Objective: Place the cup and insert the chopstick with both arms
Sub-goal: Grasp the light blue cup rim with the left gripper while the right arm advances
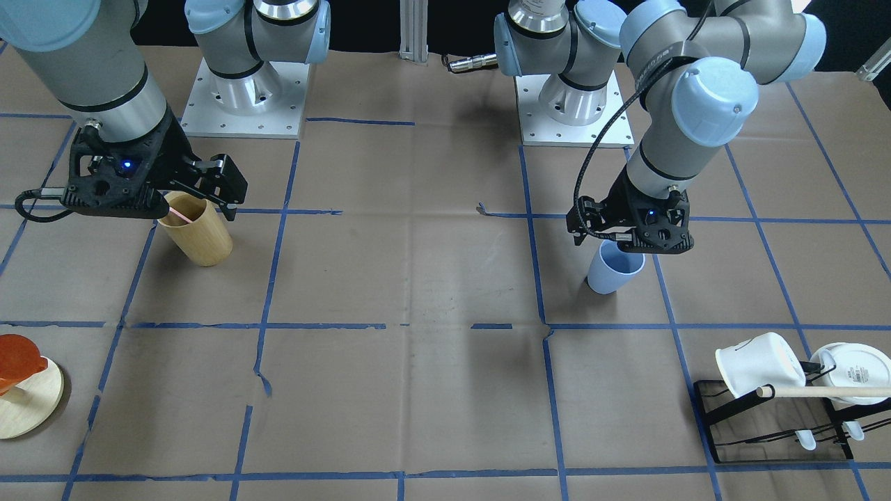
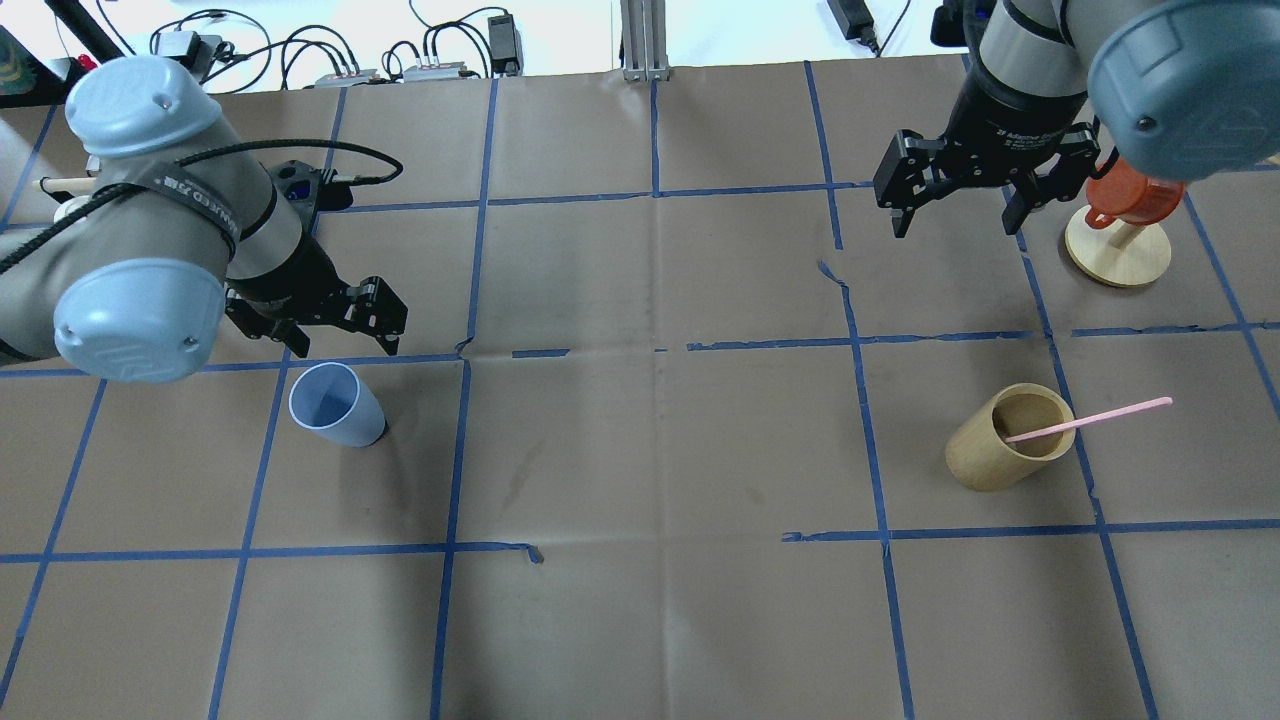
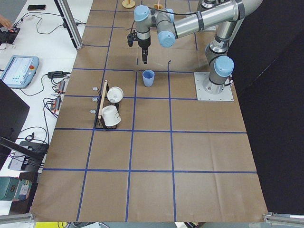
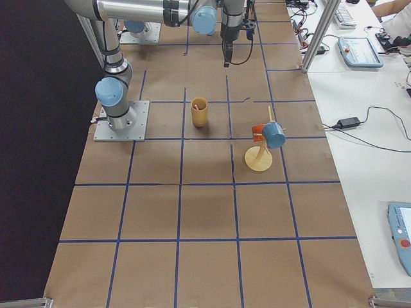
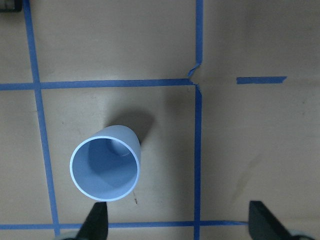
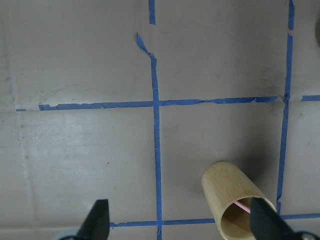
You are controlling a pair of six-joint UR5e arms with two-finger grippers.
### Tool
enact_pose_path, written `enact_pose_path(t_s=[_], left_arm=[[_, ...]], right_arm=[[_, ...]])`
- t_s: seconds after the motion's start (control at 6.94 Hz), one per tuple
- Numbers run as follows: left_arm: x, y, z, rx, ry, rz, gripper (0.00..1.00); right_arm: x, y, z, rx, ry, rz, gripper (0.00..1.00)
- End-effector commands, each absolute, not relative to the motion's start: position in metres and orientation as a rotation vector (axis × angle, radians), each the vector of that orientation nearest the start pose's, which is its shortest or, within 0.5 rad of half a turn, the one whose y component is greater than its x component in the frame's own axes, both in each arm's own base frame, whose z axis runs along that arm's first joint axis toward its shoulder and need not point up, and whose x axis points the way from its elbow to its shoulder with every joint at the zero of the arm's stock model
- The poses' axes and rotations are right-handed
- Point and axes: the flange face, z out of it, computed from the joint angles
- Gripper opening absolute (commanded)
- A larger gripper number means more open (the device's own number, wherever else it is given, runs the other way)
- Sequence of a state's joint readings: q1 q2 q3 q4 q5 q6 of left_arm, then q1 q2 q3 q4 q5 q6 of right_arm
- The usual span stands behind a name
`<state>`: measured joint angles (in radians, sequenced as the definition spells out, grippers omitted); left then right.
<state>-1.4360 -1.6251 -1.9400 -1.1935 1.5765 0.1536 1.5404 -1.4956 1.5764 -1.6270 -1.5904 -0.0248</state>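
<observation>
The light-blue cup [image 2: 335, 405] stands upright and empty on the table; it also shows in the front view [image 1: 612, 271] and the left wrist view [image 5: 105, 170]. My left gripper [image 2: 320, 325] is open and empty, hovering above the cup and slightly to one side. The pink chopstick [image 2: 1090, 418] leans inside a tan wooden cup [image 2: 1010, 438], its upper end sticking out over the rim. My right gripper [image 2: 955, 210] is open and empty, high above the table, with the wooden cup [image 6: 235, 200] at the lower right of its wrist view.
A wooden mug tree [image 2: 1118, 250] with an orange mug [image 2: 1130, 195] stands beside the right arm. A black rack [image 1: 766, 417] with white mugs [image 1: 759, 362] and a pale wooden rod [image 1: 821, 392] sits beyond the left arm. Blue tape lines grid the table.
</observation>
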Motion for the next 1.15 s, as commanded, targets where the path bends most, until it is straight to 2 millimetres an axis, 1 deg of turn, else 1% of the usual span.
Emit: enact_pose_path(t_s=[0.0,0.14,0.29,0.43,0.58,0.72,0.86,1.01], left_arm=[[-0.066,-0.491,0.283,0.025,3.142,0.111,1.0],[-0.067,-0.491,0.272,0.027,3.141,0.157,1.0],[-0.068,-0.479,0.256,0.032,3.148,0.216,1.0],[-0.069,-0.47,0.244,0.025,3.15,0.25,0.98],[-0.067,-0.469,0.242,0.025,3.149,0.258,0.96],[-0.066,-0.472,0.237,0.023,3.15,0.27,0.75],[-0.067,-0.474,0.235,0.028,3.148,0.275,0.34],[-0.066,-0.476,0.238,0.03,3.146,0.265,0.06]], right_arm=[[0.113,-0.527,0.457,-0.285,3.135,0.002,1.0],[0.11,-0.524,0.457,-0.582,3.092,-0.003,0.99],[0.107,-0.522,0.465,-0.895,3.019,-0.034,0.99],[0.1,-0.515,0.475,-1.057,2.974,-0.063,0.99],[0.075,-0.517,0.479,-1.196,2.835,-0.138,0.99],[0.034,-0.519,0.475,-1.324,2.73,-0.176,0.99],[0.023,-0.516,0.461,-1.394,2.679,-0.153,0.99],[0.002,-0.507,0.452,-1.444,2.641,-0.138,0.93]])
